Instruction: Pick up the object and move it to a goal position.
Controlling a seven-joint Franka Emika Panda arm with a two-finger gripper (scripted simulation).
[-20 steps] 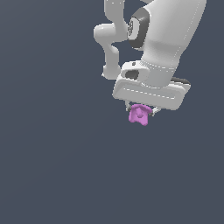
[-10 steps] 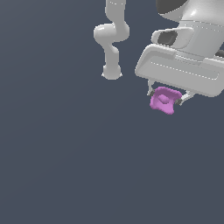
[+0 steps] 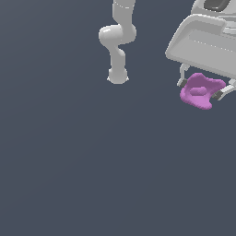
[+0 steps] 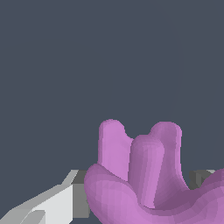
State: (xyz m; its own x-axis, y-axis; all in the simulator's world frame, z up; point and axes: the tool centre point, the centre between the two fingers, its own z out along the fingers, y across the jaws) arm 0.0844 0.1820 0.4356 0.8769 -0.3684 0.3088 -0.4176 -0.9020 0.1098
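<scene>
The object [image 3: 199,91] is a pink-purple lumpy blob with lobes and a central hollow. It hangs well above the dark floor at the exterior view's right, held between the two fingers of my white gripper [image 3: 201,90], which is shut on it. In the wrist view the object [image 4: 144,175] fills the near field, its lobes standing up, with one grey-white finger [image 4: 57,201] pressed against its side. The gripper's body is partly cut off by the exterior view's edge.
The arm's base and lower links [image 3: 118,41] stand at the top middle of the exterior view. A plain dark grey floor [image 3: 92,175] spreads under everything.
The gripper has carried the object toward the exterior view's right and nearer the camera, so both look larger now. The grip on the object is unchanged.
</scene>
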